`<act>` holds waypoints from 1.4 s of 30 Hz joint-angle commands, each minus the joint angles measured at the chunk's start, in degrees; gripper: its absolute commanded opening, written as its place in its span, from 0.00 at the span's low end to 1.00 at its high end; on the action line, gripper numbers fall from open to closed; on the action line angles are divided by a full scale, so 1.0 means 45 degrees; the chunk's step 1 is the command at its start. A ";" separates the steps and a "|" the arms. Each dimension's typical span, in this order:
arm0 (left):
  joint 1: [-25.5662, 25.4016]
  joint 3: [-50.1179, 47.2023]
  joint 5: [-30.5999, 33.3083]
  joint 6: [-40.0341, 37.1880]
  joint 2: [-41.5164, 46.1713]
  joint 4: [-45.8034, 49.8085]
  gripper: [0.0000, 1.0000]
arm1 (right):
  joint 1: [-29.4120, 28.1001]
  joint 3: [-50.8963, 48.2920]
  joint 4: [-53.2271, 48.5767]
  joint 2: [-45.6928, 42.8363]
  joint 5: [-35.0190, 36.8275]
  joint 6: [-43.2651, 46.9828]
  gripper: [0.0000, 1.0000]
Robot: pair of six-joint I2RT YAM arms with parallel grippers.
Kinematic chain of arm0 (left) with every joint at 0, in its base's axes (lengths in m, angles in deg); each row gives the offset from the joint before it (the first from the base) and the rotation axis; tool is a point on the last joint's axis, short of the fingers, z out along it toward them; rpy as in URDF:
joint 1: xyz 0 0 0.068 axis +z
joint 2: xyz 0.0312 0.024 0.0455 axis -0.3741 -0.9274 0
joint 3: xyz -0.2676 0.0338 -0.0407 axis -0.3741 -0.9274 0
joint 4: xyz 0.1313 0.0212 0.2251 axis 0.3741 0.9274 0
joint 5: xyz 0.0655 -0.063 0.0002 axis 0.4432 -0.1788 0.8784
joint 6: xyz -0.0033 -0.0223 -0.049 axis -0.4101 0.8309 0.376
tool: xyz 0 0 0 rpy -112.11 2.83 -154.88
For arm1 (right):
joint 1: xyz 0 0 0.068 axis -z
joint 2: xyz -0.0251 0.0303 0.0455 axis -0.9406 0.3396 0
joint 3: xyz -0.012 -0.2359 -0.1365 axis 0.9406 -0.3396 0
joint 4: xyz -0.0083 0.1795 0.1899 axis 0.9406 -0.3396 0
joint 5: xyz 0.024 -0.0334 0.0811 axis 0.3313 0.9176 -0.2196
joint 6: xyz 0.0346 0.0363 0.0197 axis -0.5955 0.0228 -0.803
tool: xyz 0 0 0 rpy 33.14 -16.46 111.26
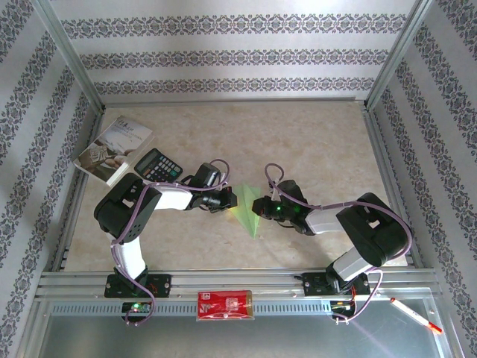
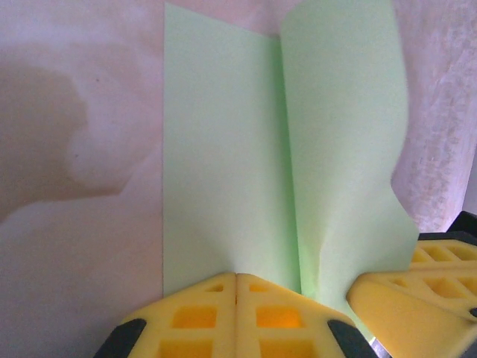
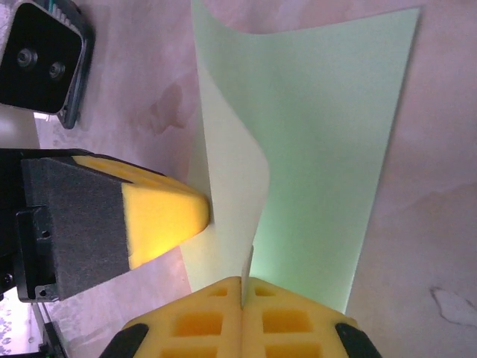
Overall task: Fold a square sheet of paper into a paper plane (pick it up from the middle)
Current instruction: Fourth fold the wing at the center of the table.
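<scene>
The square sheet of paper [image 1: 246,212] is light green and lies on the table between my two grippers. It is creased down its middle [image 2: 223,149]: one half lies flat and the other half curls upward [image 3: 328,134]. My right gripper [image 3: 244,282] is shut on the edge of the raised half, and a thin strip of paper shows in the seam between its yellow pads. My left gripper [image 2: 236,277] is shut, its tips against the sheet's near edge with no paper showing between the pads. From above, the left gripper [image 1: 232,200] and right gripper [image 1: 258,207] face each other closely.
A grey-white booklet [image 1: 113,149] and a black calculator [image 1: 157,165] lie at the back left. A red packet [image 1: 224,305] sits on the front rail, and a pen [image 1: 415,315] lies at the front right. Metal frame rails border the table.
</scene>
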 commanded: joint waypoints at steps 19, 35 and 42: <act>0.0106 0.0055 0.0624 -0.0425 -0.0337 0.1225 0.03 | 0.0063 -0.0305 0.1140 0.0264 0.0109 -0.0512 0.01; 0.0087 0.0189 0.0279 0.0020 0.0246 0.0794 0.10 | 0.0088 -0.1013 0.2136 0.1333 0.0312 -0.0660 0.00; -0.0049 0.0720 0.0013 0.0382 0.0670 0.0136 0.14 | 0.0049 -0.1165 0.2522 0.1445 0.0253 -0.0660 0.00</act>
